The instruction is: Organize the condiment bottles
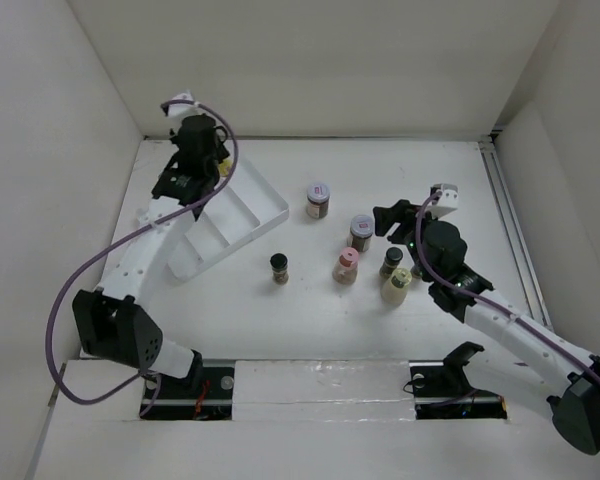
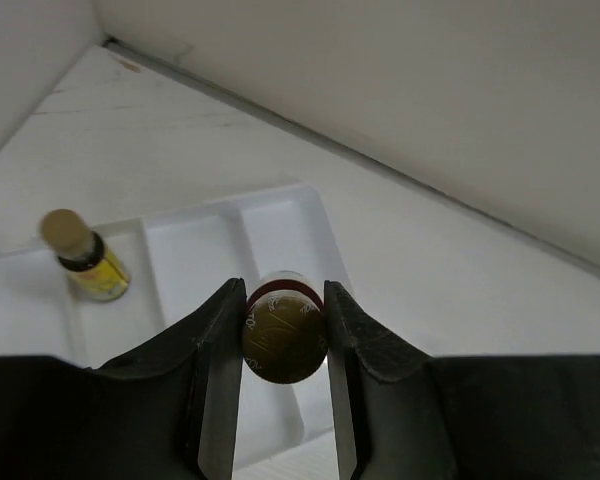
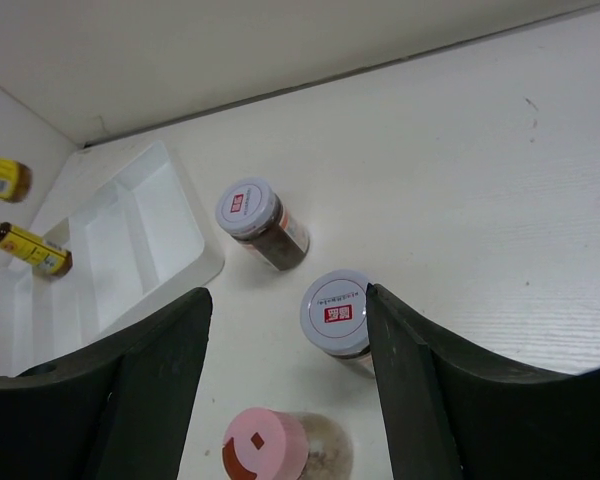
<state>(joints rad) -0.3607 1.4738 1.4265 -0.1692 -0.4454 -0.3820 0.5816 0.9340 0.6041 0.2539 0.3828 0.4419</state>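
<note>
Hovering over the white tray [image 2: 205, 250] at the far left, the left hand [image 2: 285, 297] pinches a small bottle [image 2: 285, 345] by its sides. A yellow bottle [image 2: 85, 258] stands in the tray. The right hand [image 3: 285, 295] is spread above two silver-lidded jars [image 3: 337, 312] and a pink-capped bottle [image 3: 265, 447] standing on the surface [image 3: 480, 200].

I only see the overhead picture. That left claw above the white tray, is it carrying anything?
Observer: Yes. Its wrist camera shows the left gripper shut on an olive-capped bottle, over the tray.
Operator: Anything in the tray already?
Observer: One yellow bottle with a tan cap stands in a compartment.
Operator: And the right claw?
Observer: The right gripper is open, above a silvery-lidded jar.
</note>
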